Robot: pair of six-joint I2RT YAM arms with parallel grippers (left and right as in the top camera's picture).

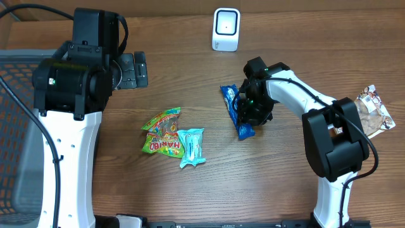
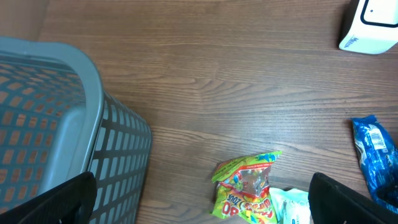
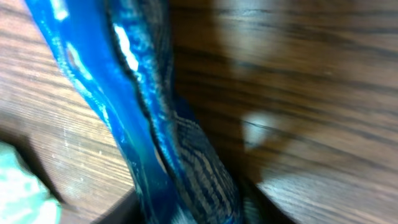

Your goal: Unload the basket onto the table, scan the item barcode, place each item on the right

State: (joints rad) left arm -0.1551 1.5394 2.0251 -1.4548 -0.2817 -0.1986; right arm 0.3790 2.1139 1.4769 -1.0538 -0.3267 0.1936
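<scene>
Item: the blue packet [image 1: 245, 131] lies flat on the worktop [image 1: 190, 196], right of centre and well below the scanner [image 1: 226, 29]. It is judged to be the item to scan, because the right arm is on it.
Right jaws: they sit directly over the middle of the packet, so only its two ends show from above. Whether they are clenched on it or only around it, one cannot tell.
Reason for this pose: a hold at the middle probably leaves both ends free, so the barcode can be turned toward the scanner.
Left jaws: released and wide, holding nothing. They hang apart from the work at the upper left, probably to keep the way to the scanner free.
Scanner: it stands upright at the far edge with its window facing up, so an item can be shown to it from above.
Other items: a Haribo bag [image 1: 161, 133] and a teal packet [image 1: 192, 147] touch each other at the centre. A brown packet [image 1: 374, 111] waits at the far right.
Overhead only: the whole layout, and the path from the packet to the scanner.
Left wrist: a grey basket [image 2: 93, 81] just beside that arm, and both dark fingers [image 2: 56, 202] far apart at the lower corners.
Right wrist only: the crinkled blue film very near and blurred. No barcode can be read on it.
</scene>
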